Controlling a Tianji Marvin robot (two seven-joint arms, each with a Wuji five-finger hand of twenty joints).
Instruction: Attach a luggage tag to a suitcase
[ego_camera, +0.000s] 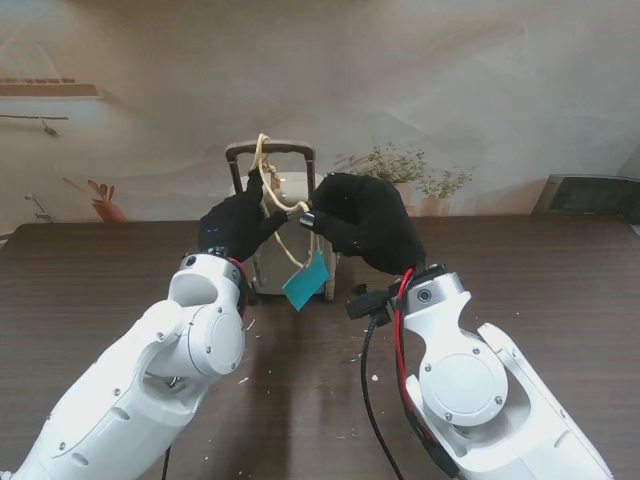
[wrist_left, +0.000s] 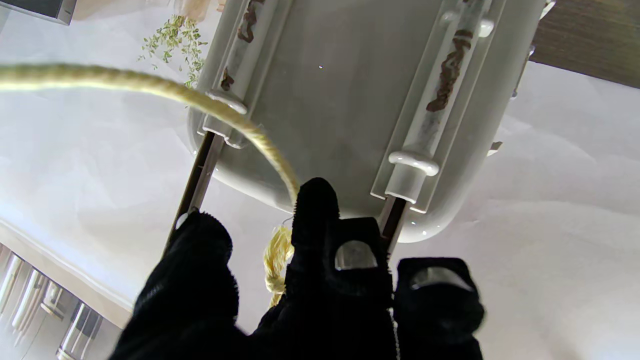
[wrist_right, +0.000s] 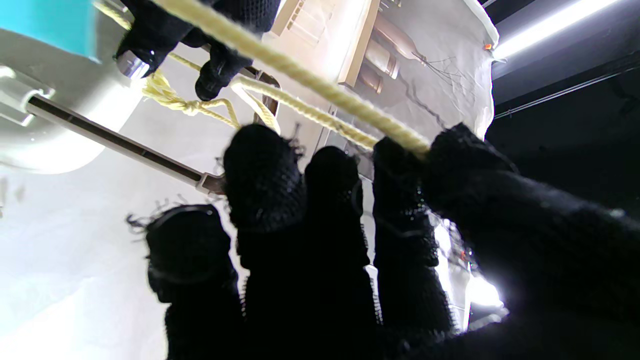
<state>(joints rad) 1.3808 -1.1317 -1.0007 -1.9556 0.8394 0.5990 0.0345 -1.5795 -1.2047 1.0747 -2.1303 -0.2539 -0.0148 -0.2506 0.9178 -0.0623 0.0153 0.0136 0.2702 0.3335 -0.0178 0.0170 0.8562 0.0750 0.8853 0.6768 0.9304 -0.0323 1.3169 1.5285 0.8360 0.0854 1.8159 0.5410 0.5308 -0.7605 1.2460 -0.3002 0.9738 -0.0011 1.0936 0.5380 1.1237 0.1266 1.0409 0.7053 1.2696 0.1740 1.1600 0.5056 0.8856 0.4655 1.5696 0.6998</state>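
Small suitcase (ego_camera: 290, 255) upright mid-table, raised handle (ego_camera: 270, 148) pointing up, bare tabletop (ego_camera: 80, 270) both sides, left hand (ego_camera: 235, 225) near and right hand (ego_camera: 365, 222) pinching yellow cord (ego_camera: 266, 175) looped over handle, teal tag (ego_camera: 306, 281) dangling tilted in front.

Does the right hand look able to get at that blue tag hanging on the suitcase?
Probably yes: the tag hangs free just beside the right hand, nothing between, but that hand is pinching the cord.

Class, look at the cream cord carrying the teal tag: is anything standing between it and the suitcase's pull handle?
Nothing visible does. The cream twisted cord already loops at the dark metal pull handle of the small silver suitcase, pinched by the right hand. The teal luggage tag hangs free.
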